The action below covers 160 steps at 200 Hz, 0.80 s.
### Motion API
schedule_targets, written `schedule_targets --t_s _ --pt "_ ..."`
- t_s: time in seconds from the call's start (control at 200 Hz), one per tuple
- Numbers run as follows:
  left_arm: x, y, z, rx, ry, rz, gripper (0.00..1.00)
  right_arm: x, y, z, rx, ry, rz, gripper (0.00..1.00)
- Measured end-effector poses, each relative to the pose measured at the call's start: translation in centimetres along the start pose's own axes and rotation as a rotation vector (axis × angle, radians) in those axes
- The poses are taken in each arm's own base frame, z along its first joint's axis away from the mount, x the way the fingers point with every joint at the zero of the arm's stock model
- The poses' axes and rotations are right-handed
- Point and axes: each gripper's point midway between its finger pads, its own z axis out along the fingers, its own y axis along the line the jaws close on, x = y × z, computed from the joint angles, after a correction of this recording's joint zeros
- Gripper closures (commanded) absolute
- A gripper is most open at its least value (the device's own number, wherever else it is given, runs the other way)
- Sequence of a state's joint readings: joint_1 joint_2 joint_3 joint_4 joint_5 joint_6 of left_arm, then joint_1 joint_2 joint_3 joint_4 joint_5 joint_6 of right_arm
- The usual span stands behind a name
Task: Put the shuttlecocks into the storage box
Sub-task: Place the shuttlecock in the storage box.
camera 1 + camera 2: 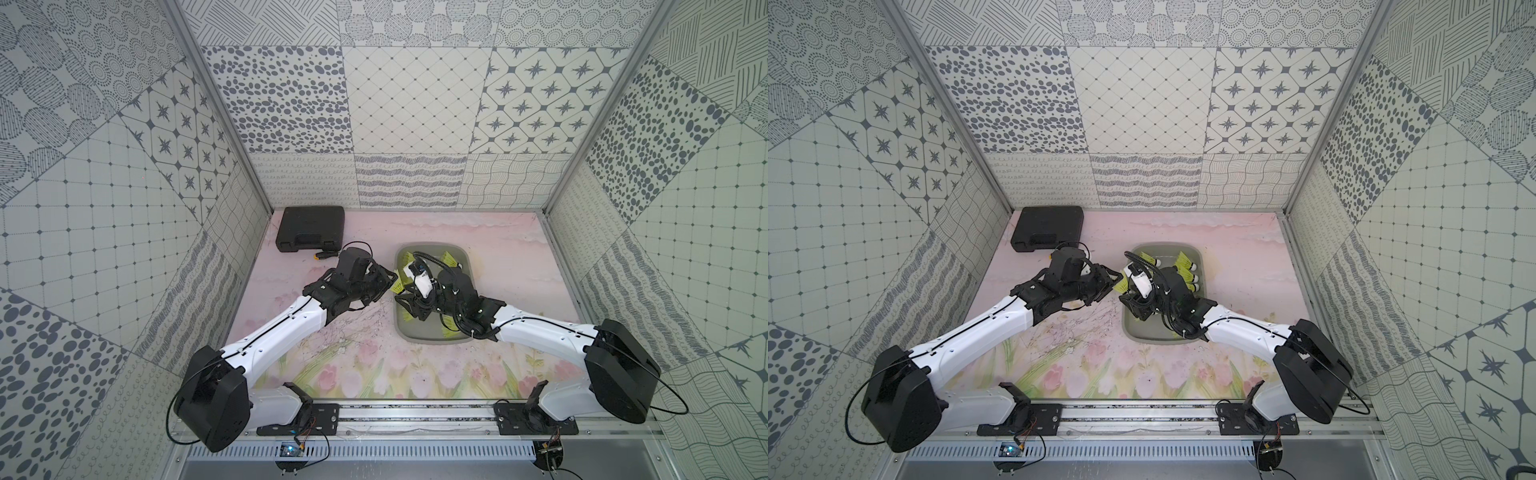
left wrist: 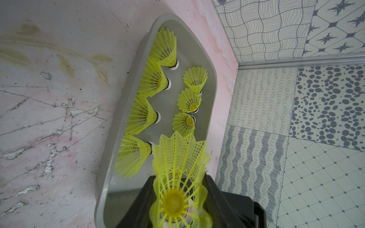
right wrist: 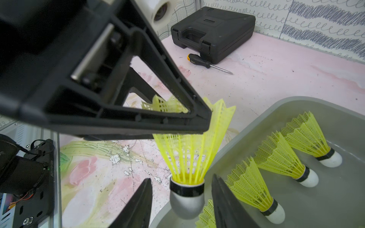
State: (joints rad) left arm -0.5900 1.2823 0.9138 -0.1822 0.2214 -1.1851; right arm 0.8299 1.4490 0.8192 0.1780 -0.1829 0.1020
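In both top views the two grippers meet at the left edge of the grey storage box (image 1: 415, 338) (image 1: 1142, 336). My left gripper (image 1: 392, 282) (image 2: 177, 177) is shut on the skirt of one neon yellow shuttlecock (image 2: 177, 156) (image 3: 189, 154). That shuttlecock's white cork tip hangs just over the box rim (image 3: 296, 100), between the fingers of my right gripper (image 3: 181, 178) (image 1: 405, 305). The right jaws are open, with a gap on each side of the cork. Several more shuttlecocks (image 2: 150, 118) (image 3: 276, 158) lie inside the box in two rows.
A black hard case (image 1: 309, 228) (image 3: 213, 33) sits in the far left corner. An orange-and-black-handled screwdriver (image 3: 199, 60) lies in front of it. The patterned enclosure walls stand close behind and to the right of the box.
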Motion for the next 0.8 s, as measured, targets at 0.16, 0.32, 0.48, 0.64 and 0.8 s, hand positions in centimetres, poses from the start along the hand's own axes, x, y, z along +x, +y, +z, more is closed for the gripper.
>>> schedule_targets --t_s 0.16,0.32,0.48,0.64,0.8 --pt "0.0 0.0 0.0 0.000 0.001 -0.009 0.59 0.4 -0.3 0.3 0.016 0.014 0.002 0.48" --pt "0.0 -0.1 0.0 0.006 0.001 -0.011 0.59 0.5 -0.6 0.5 0.028 0.019 0.002 0.60" --pt "-0.1 -0.4 0.1 0.017 -0.002 -0.013 0.56 0.2 -0.7 0.5 0.037 0.016 0.004 0.71" --pt "-0.2 -0.6 0.1 0.027 -0.003 -0.012 0.45 0.2 -0.8 0.5 0.040 0.015 0.003 0.74" --pt "-0.3 -1.0 -0.1 0.026 -0.005 0.013 0.32 0.2 -1.1 0.4 0.058 0.012 -0.002 0.74"
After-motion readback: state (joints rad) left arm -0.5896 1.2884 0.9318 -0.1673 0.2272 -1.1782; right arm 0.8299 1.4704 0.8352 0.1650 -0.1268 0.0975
